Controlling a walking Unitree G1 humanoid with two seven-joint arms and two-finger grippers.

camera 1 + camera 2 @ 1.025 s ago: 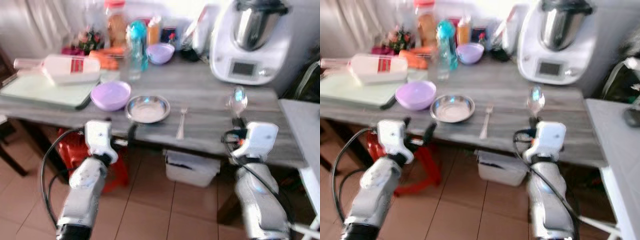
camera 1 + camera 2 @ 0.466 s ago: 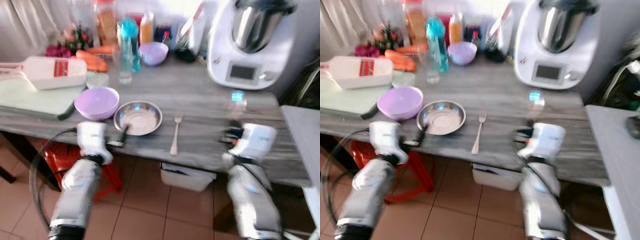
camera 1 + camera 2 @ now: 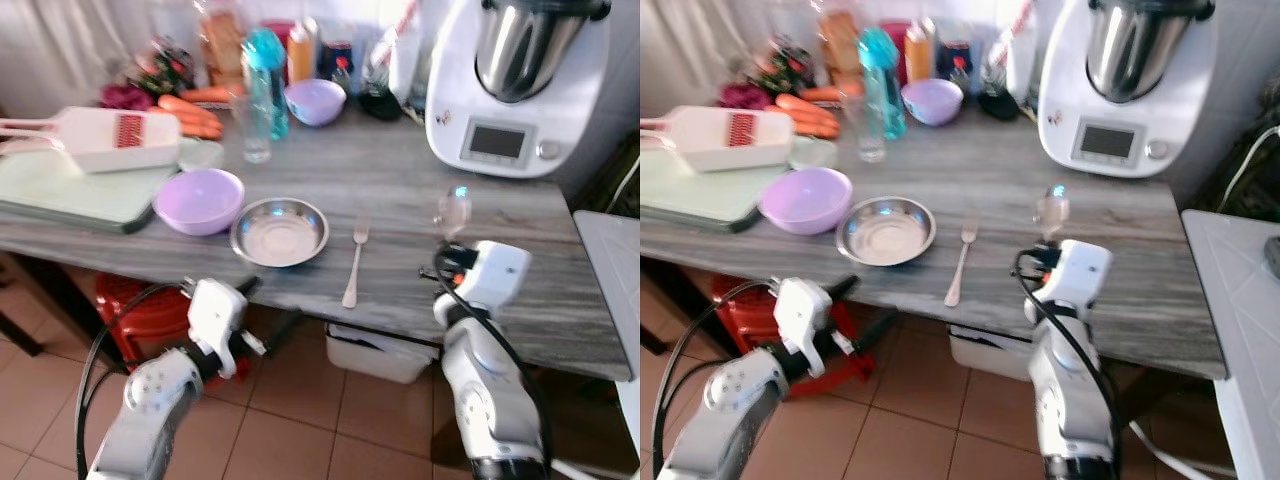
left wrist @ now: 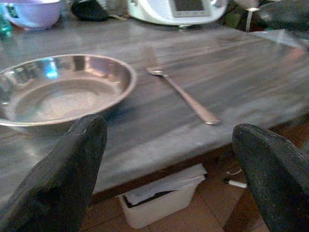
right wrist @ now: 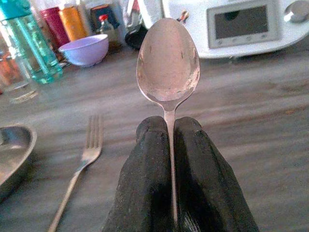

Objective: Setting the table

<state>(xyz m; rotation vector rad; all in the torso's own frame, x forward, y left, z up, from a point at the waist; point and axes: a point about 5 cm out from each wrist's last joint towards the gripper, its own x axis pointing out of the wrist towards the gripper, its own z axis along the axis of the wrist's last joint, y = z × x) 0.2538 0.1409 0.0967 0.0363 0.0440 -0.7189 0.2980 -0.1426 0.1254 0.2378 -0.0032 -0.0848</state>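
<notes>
A steel plate [image 3: 279, 230] lies near the front edge of the grey wooden table [image 3: 400, 180], with a fork [image 3: 352, 265] just to its right. My right gripper [image 3: 447, 255] is shut on the handle of a spoon [image 5: 168, 65]. It holds the spoon about level over the table, to the right of the fork. My left gripper [image 4: 164, 145] is open and holds nothing. It is just off the table's front edge, in front of the plate [image 4: 63, 92].
A purple bowl [image 3: 198, 200] sits left of the plate. A green board [image 3: 70, 180] with a white slicer [image 3: 100, 135] is further left. Bottles, a glass [image 3: 255, 130] and a white kitchen machine [image 3: 520, 80] line the back. Under the table stand a white bin [image 3: 385, 350] and a red stool [image 3: 130, 310].
The camera has shifted. My left gripper has dropped a little and is just off the table's edge. My right gripper still holds the spoon about level.
</notes>
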